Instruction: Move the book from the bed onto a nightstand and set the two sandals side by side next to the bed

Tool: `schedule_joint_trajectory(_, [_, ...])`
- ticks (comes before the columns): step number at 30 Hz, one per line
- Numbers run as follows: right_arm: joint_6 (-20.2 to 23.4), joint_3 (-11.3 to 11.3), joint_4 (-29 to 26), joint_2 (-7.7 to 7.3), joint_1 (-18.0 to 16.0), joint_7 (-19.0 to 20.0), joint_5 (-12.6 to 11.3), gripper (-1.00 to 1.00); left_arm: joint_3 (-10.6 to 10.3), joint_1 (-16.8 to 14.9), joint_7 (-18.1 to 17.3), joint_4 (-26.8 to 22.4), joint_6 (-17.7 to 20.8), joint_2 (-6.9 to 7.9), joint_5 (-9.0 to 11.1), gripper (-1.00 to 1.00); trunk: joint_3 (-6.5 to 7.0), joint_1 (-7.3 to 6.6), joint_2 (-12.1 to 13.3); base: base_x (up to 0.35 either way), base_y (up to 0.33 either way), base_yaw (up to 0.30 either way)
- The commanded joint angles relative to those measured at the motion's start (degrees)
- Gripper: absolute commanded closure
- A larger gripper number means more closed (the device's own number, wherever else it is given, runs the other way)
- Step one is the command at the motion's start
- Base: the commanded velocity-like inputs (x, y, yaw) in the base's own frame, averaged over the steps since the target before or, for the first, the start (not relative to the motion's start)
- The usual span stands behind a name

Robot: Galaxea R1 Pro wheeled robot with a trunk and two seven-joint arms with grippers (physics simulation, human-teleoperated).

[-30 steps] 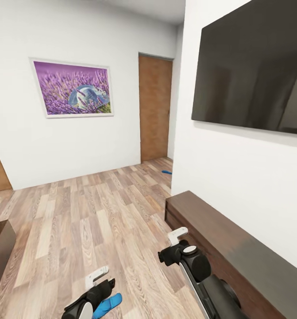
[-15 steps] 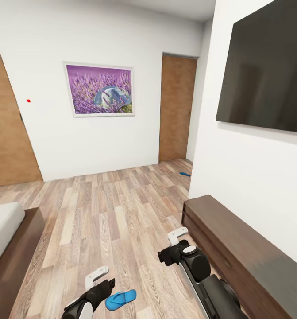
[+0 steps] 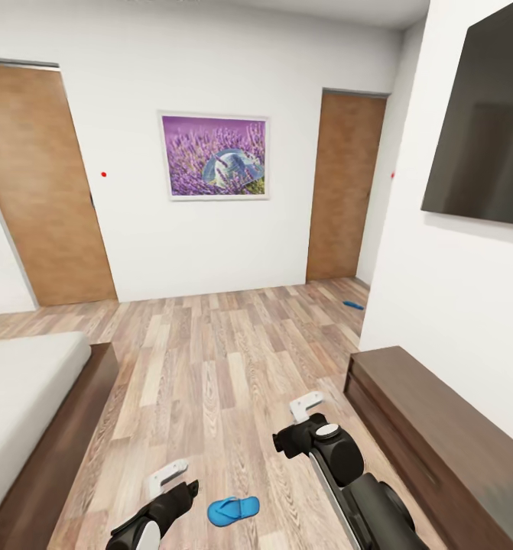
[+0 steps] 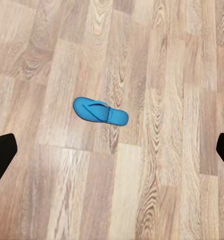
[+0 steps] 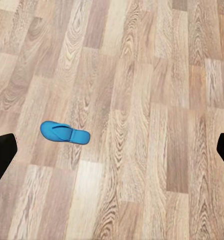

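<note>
Where the wood-plank floor runs between the bed and a long glossy dark-brown low cabinet, one bright blue sandal lies flat on the boards, low in the head view, between the two arms and nearer the left one. The second sandal lies far off at the foot of the white wall corner, near the right-hand wooden door — well apart from the first.

The left end effector hangs above the floor just beside the near sandal, touching nothing. In the left wrist view its two dark fingertips sit at opposite edges, spread wide, with the sandal on the floor between them and nothing gripped. The right end effector is likewise spread wide and empty; its wrist view shows the same sandal off toward one fingertip.

The bed shows a plain light grey mattress on a dark frame at the head view's left. On the far wall hangs a framed picture of purple lavender; a dark screen is mounted on the right wall. No lettering or label can be read anywhere.
</note>
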Motion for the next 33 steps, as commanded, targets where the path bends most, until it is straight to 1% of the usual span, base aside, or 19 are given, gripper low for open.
schedule_joint_trajectory(1, [0.28,0.08,-0.06,0.00,-0.05,0.06,0.39,-1.00,0.06,-0.04,0.35,-0.08,0.24,-0.03,0.60,-1.00,-0.07,0.00,-0.04,0.000,0.000,0.295])
schedule_joint_trajectory(15, [0.23,0.02,0.02,0.00,-0.06,0.00,0.37,-1.00,0.02,-0.05,0.35,-0.08,0.21,0.03,0.59,-1.00,-0.07,0.00,-0.04,0.001,0.001,0.295])
schedule_joint_trajectory(20, [0.20,-0.14,0.07,-0.01,-0.07,0.01,0.12,-1.00,-0.02,-0.03,0.35,-0.05,0.21,0.07,0.58,-1.00,-0.07,0.00,-0.04,0.069,0.058,0.235])
schedule_joint_trajectory(26, [0.16,-0.41,0.10,-0.02,-0.09,0.09,-0.10,-1.00,-0.14,-0.04,0.35,-0.01,0.21,0.09,0.43,-1.00,-0.07,0.00,-0.04,0.160,0.137,0.106])
schedule_joint_trajectory(33, [0.04,-0.55,0.12,-0.21,-0.08,0.24,-0.14,-1.00,-0.24,-0.04,0.11,0.02,0.21,0.10,0.29,-1.00,-0.07,0.00,-0.04,0.218,0.184,0.011])
